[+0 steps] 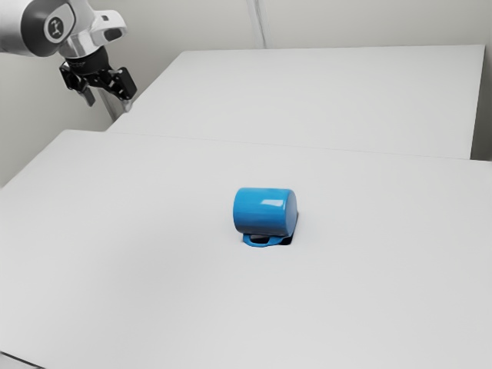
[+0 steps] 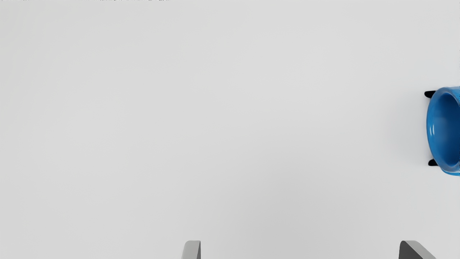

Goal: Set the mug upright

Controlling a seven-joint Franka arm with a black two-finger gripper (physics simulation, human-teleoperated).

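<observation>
White desk (image 1: 154,292), pale wall (image 1: 369,23). Blue mug (image 1: 261,211) lies sideways near the exterior view's centre, mouth (image 2: 445,129) toward nine o'clock, handle (image 1: 263,241) toward six. Fingers (image 2: 191,250) hang at ten o'clock, spread, empty. Righting remains, I judge.

From here I see a smooth, pale white desk (image 1: 154,300). The glossy blue cylindrical mug (image 1: 261,211) lies on its side upon it, mouth toward the exterior view's left. Small black patches (image 2: 429,94) show beside its rim, and another dark patch by its handle (image 1: 257,244).
</observation>
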